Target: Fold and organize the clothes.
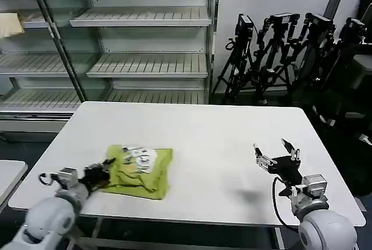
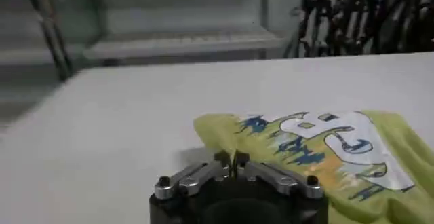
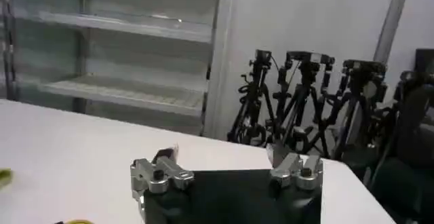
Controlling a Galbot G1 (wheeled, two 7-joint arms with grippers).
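Note:
The clothes are one lime yellow-green T-shirt [image 1: 141, 171], folded into a compact bundle near the front left of the white table [image 1: 209, 139], its white printed graphic facing up. My left gripper [image 1: 106, 170] sits at the bundle's left edge, raised a little above the table. In the left wrist view, that gripper [image 2: 231, 159] is shut with a thin fold of the T-shirt [image 2: 325, 144] pinched between its tips. My right gripper [image 1: 271, 149] hovers open over the bare right side of the table, far from the shirt. The right wrist view shows its fingers [image 3: 222, 155] spread wide with nothing between them.
Metal shelving [image 1: 145, 20] stands behind the table, with a pale cream cloth [image 1: 10, 24] on a left shelf. Black camera tripods [image 1: 279, 52] crowd the back right. A second small table [image 1: 9, 175] shows its corner at the far left.

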